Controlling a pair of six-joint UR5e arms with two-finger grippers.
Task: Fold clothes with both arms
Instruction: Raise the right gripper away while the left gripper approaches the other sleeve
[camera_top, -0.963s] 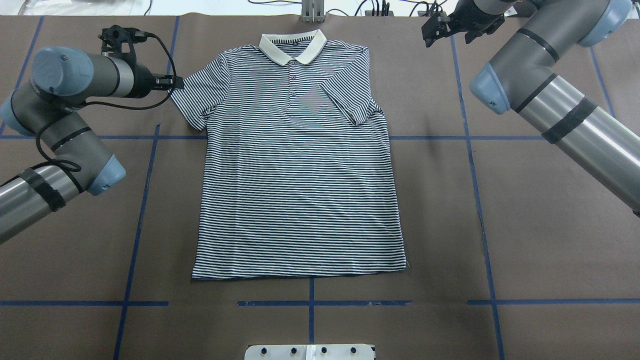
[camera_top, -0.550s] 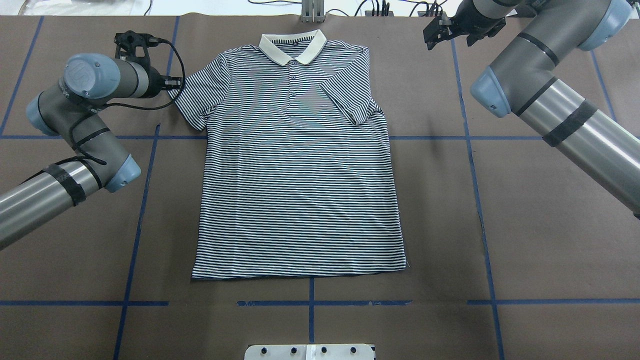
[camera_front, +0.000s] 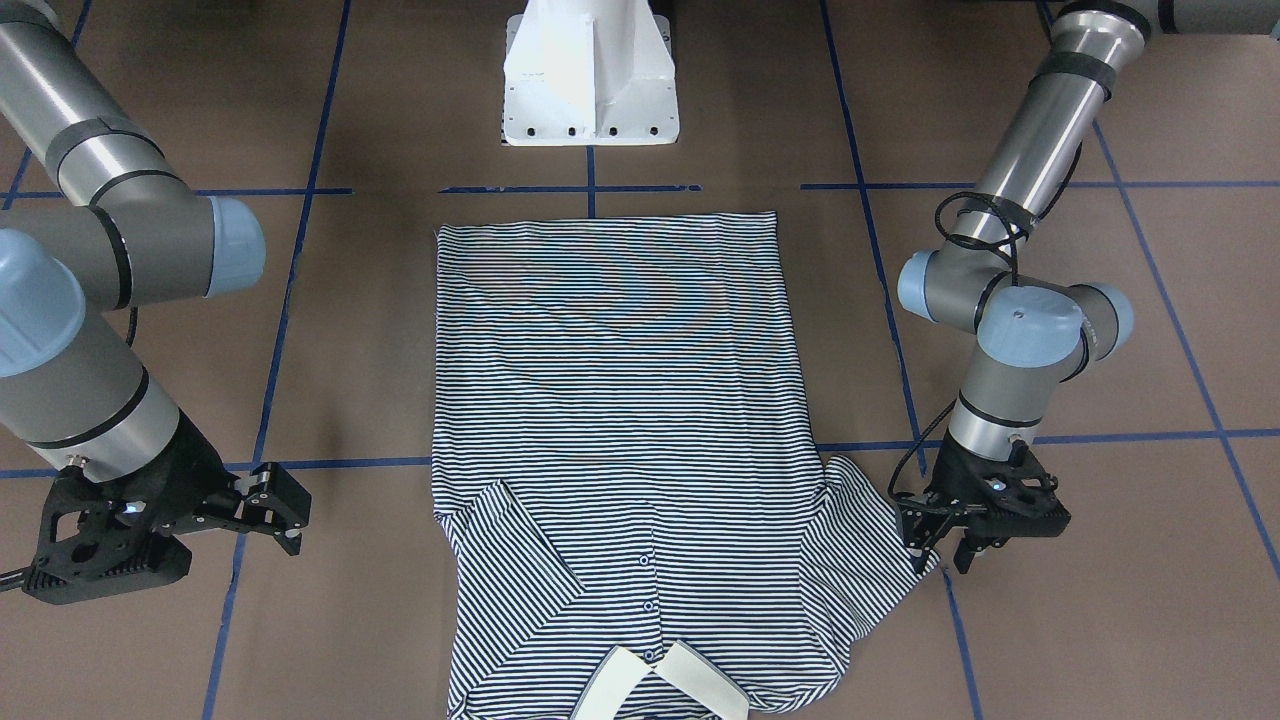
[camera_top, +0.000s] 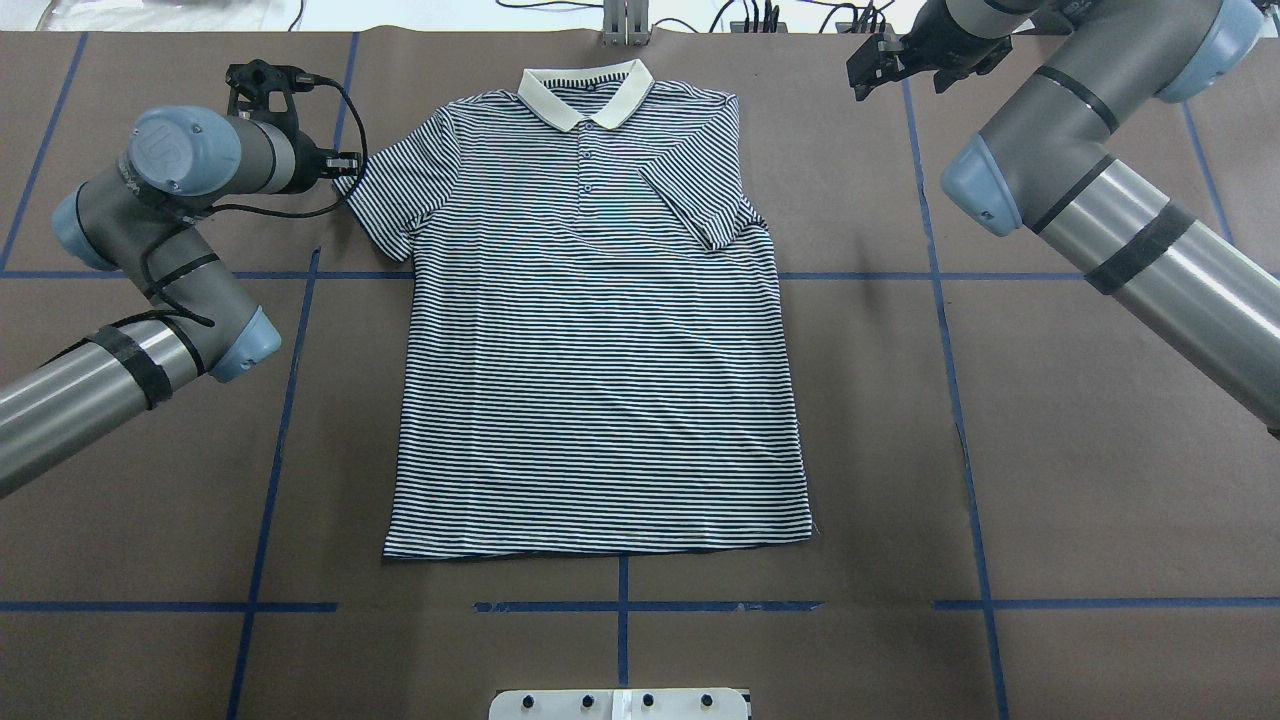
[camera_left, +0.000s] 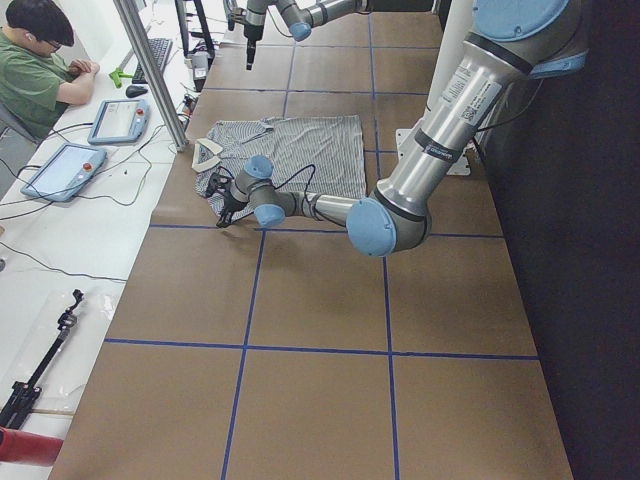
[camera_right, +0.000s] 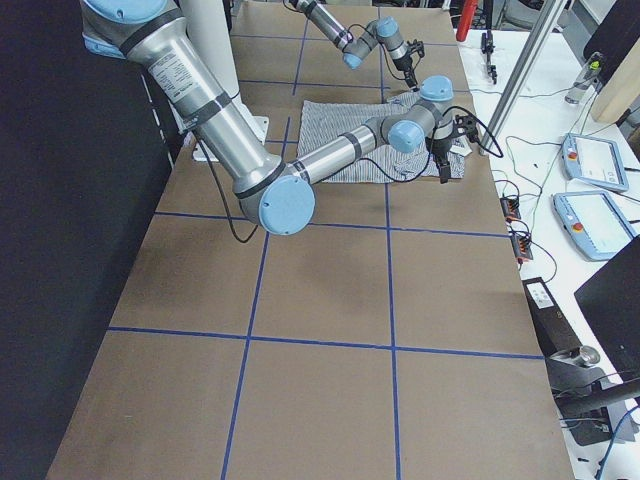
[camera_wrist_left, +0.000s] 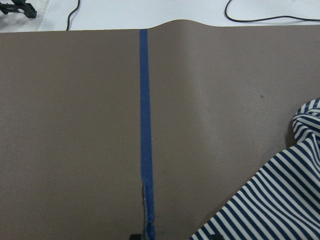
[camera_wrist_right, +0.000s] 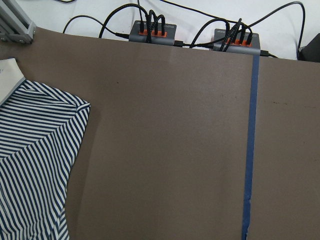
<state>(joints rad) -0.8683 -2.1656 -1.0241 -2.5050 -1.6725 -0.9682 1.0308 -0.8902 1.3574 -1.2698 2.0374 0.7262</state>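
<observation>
The clothes are one navy-and-white striped polo shirt (camera_top: 600, 350) lying flat, cream collar (camera_top: 585, 95) at the far edge. In the overhead view, its right-hand sleeve (camera_top: 700, 200) is folded in over the chest and its left-hand sleeve (camera_top: 400, 195) is spread out. My left gripper (camera_front: 942, 550) stands open at the outer edge of the spread sleeve (camera_front: 870, 560), fingers pointing down. In the left wrist view the sleeve (camera_wrist_left: 270, 200) reaches in between the fingertips. My right gripper (camera_front: 280, 510) is open and empty, well clear of the shirt, near the far table edge (camera_top: 868, 68).
The white pedestal base (camera_front: 590, 75) stands at the near edge behind the hem. Blue tape lines (camera_top: 940, 300) cross the brown table. Cable hubs (camera_wrist_right: 152, 32) and a metal post (camera_top: 625, 20) sit along the far edge. A person (camera_left: 35, 70) sits at a side table.
The left arm's elbow swung inward and its gripper shifted slightly toward the sleeve edge. The right gripper stayed in place. The shirt has not moved.
</observation>
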